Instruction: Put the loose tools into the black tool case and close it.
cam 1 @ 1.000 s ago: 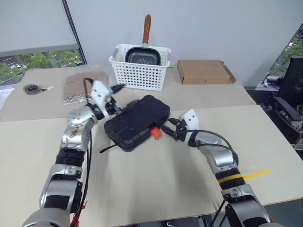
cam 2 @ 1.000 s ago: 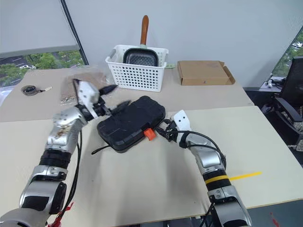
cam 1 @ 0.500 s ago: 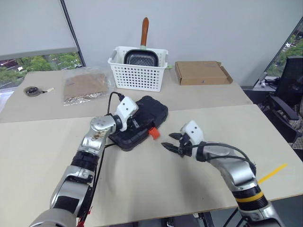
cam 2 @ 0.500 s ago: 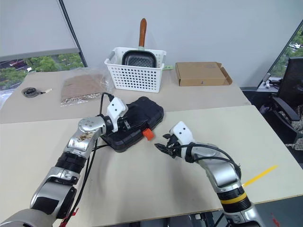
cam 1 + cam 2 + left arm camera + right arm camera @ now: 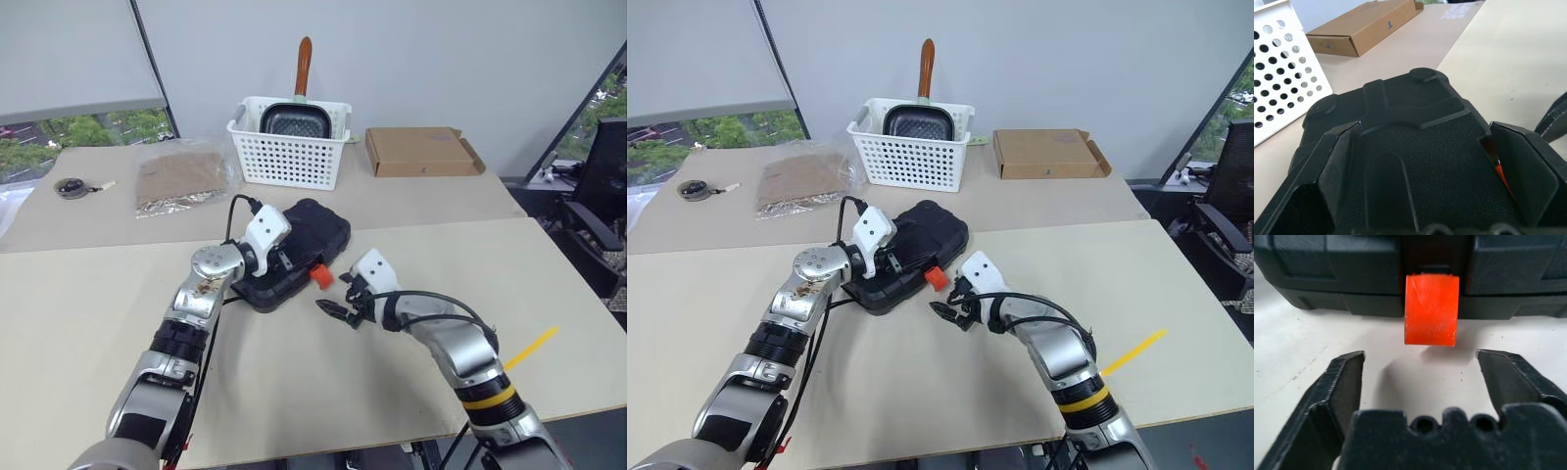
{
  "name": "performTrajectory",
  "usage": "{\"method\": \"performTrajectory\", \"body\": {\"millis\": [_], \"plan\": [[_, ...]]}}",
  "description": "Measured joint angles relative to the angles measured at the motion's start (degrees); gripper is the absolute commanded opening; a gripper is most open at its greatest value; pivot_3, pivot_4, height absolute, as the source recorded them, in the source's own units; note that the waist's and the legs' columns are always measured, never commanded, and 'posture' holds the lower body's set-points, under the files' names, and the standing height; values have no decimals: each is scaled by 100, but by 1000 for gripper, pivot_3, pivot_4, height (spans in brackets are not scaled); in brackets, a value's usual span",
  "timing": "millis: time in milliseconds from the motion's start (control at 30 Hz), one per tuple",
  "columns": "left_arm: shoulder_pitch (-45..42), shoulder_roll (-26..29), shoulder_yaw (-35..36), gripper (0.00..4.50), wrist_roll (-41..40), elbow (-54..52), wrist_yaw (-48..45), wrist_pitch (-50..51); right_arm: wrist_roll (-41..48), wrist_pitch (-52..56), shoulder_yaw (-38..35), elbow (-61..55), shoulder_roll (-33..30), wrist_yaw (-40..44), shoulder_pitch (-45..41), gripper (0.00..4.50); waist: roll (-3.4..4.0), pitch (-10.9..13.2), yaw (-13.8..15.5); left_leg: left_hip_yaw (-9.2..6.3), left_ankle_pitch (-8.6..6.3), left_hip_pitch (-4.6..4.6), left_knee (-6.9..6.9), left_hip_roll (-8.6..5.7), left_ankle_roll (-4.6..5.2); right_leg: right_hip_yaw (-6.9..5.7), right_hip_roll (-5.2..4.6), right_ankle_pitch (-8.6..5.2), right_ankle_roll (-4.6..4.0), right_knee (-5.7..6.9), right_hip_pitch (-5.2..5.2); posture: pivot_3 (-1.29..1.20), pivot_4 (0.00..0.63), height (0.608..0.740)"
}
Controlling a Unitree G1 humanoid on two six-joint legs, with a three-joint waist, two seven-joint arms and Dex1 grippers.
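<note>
Case shut on the table, both claws spread wide and holding nothing

From my end the black tool case lies closed on the near beige table, orange latch sticking out unfastened toward the right gripper, which sits just short of it, fingers apart. The left gripper hangs splayed over the lid. Behind it, the white basket holds 1 dark pan (wooden handle poking up). Further back I see a cardboard box, a plastic bag, a grey wall and windows.
</note>
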Motion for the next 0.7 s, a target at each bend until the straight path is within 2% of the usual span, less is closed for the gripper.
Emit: {"method": "performTrajectory", "body": {"millis": [100, 133, 167, 433, 467, 700], "plan": [[12, 46, 20, 4500, 1, 0, 0, 0, -76, -62, 4, 174, 95, -80, -126, 4198, 2, -1, -9, -1, 1, 2, 0, 1, -2, 0, 1, 0, 0, 4, 0, 0, 150, 700], [19, 59, 37, 4500, 1, 4, 4, -5, -88, -126, -11, 247, 162, -126, -157, 3966, 2, -1, -15, -1, 1, 3, 0, 3, -2, 0, 1, 0, 0, 4, 0, 0, 150, 700], [19, 60, 39, 4500, 1, 5, 5, -5, -90, -135, -12, 259, 175, -136, -161, 3966, 2, -1, -16, -1, 1, 3, -1, 3, -2, 0, 1, 0, 0, 4, 0, 0, 150, 700], [24, 63, 76, 4500, 1, 37, 27, -11, -156, -247, 6, 372, 234, -139, -177, 1288, 2, -1, -32, 0, 1, 2, 0, 1, -2, 1, 0, 0, 0, 4, 0, 0, 150, 700], [24, 63, 76, 4500, 1, 43, 38, -14, -156, -248, 5, 372, 234, -139, -177, 1177, 2, -1, -31, 0, 1, 3, 0, 2, -2, 0, 0, 0, 0, 4, 0, 0, 150, 700], [40, 83, 91, 4500, 0, 65, 57, -40, -180, -591, -32, 374, 278, -172, -169, 1177, 2, -1, -48, -1, 2, 2, 0, 2, -3, 0, 0, 0, 0, 4, -1, 0, 150, 700]]}}
